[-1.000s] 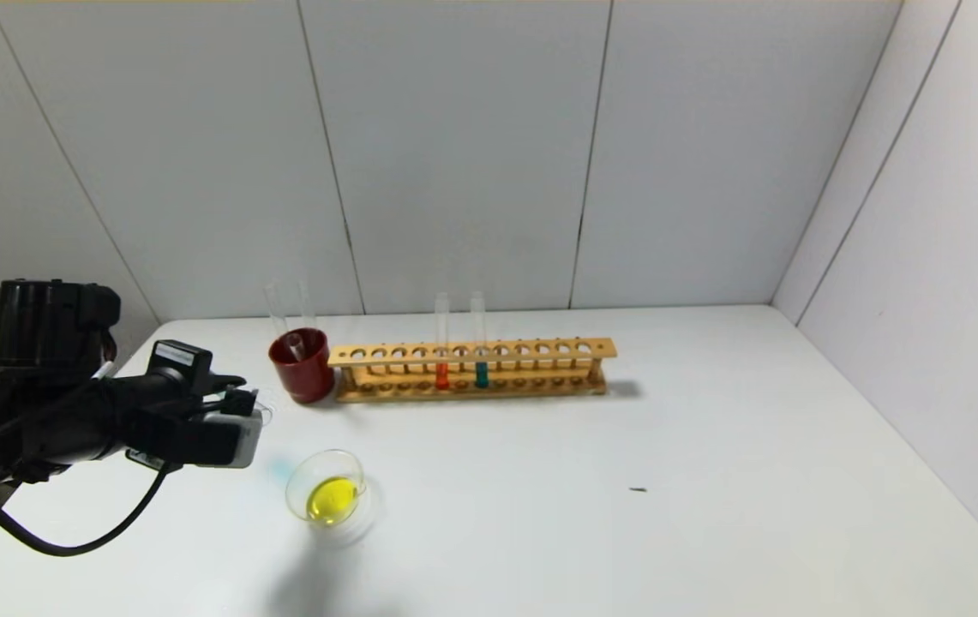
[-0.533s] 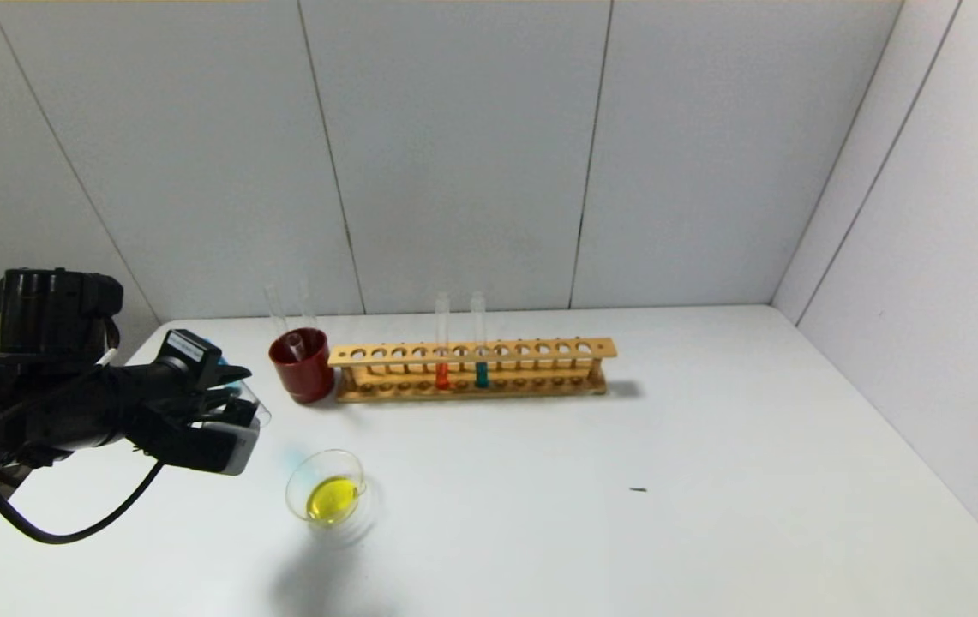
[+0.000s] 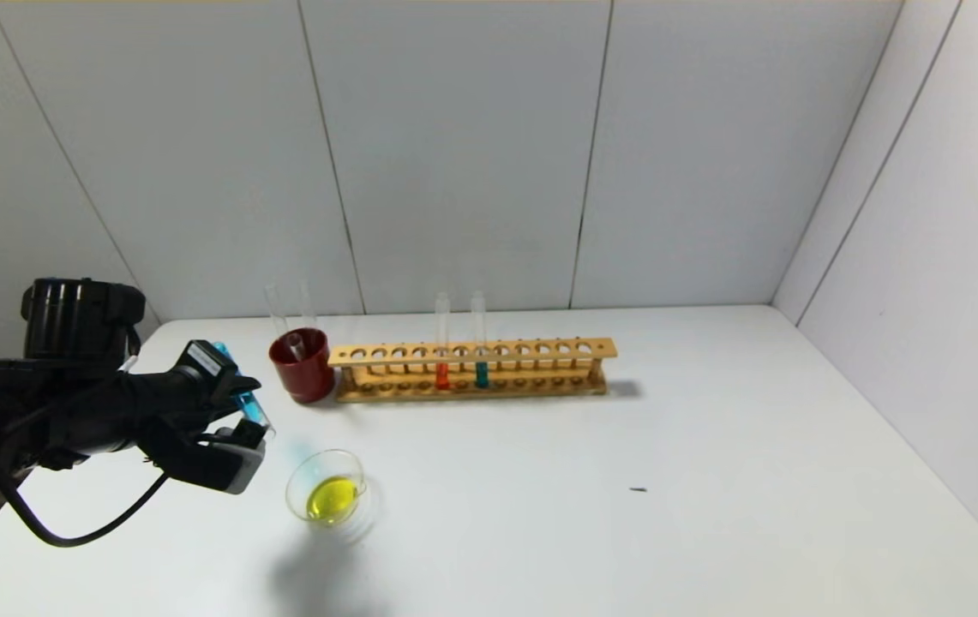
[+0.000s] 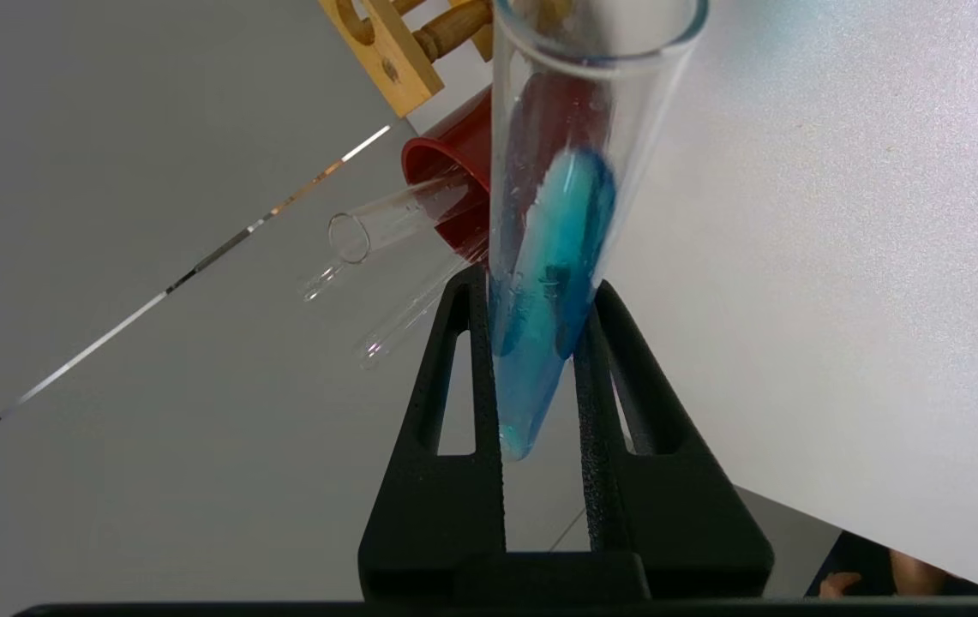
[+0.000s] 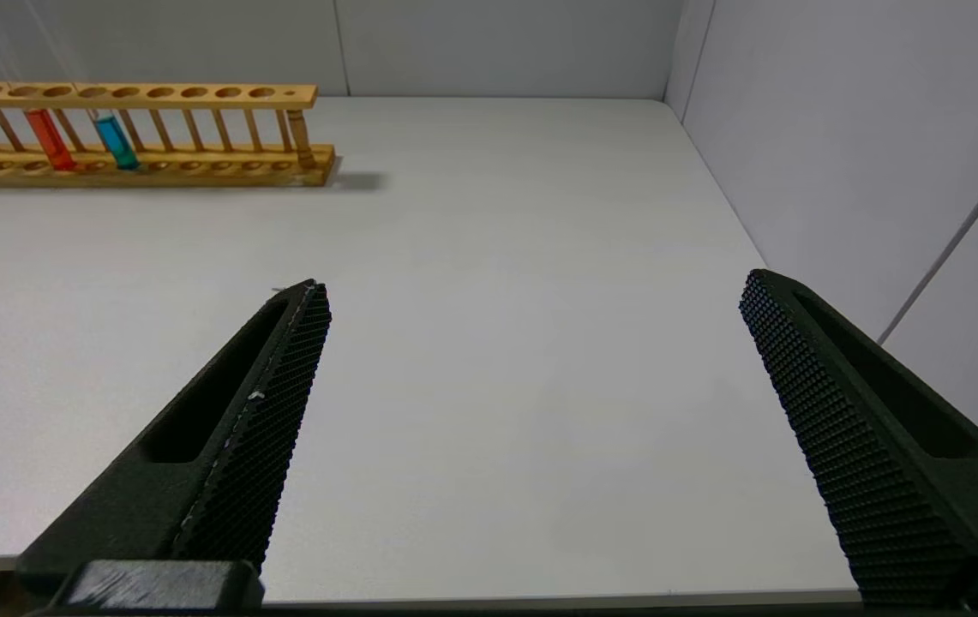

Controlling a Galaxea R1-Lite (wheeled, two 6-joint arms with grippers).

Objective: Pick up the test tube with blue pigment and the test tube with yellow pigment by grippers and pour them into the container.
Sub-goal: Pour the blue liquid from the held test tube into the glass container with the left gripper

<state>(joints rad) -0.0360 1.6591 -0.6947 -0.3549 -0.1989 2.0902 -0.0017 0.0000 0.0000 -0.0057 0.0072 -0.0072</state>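
L gripper point(image 3: 242, 410), clamped on the tilted blue tube point(image 3: 242, 399), hangs up-left of the dish point(image 3: 326, 487) w/ yellow liquid, so a pour from here prob. spills short onto the table point(image 3: 626, 514); red cup point(image 3: 303, 367) & rack point(image 3: 471, 370) sit beyond, nothing between; R gripper point(image 5: 531, 360) wide open, idle.

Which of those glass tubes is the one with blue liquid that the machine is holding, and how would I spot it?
Start at the wooden rack at the back of the white table, then look to the red cup at its end. In front of the cup, the left gripper clamps the blue test tube near the glass dish of yellow liquid. It alone is tilted and held; the orange and teal tubes stand in the rack.
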